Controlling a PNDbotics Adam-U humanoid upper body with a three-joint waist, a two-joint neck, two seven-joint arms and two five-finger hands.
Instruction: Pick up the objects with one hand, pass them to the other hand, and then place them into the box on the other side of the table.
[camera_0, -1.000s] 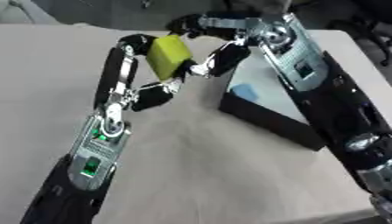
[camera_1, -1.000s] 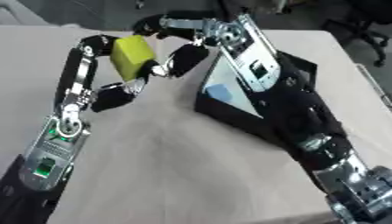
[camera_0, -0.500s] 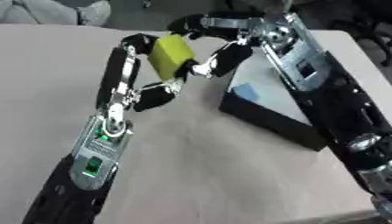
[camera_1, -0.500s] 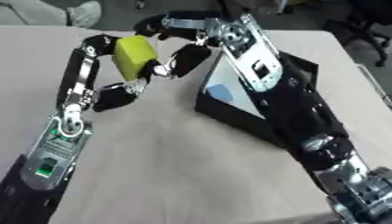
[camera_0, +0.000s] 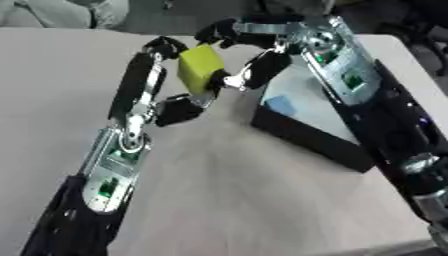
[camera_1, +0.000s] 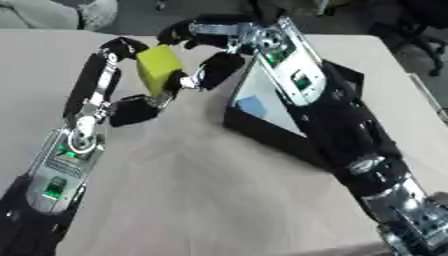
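Beige table (camera_0: 262, 200), both hands, left hand (camera_0: 162, 80), right hand (camera_0: 249, 55), clamped on yellow block (camera_0: 199, 70) beside box (camera_0: 306, 140)

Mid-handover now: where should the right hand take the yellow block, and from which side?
Take the yellow block across its upper and right faces, coming from the box side. The left hand covers its left and lower parts, while the right hand already flanks the free faces, which look flat enough to pinch.

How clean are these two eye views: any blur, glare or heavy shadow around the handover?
Left eye view: soft throughout, yellow block edges smeared between left hand and right hand; lighting even, faint shadows. Right eye view: same softness; black box interior shows a pale patch, no strong glare.
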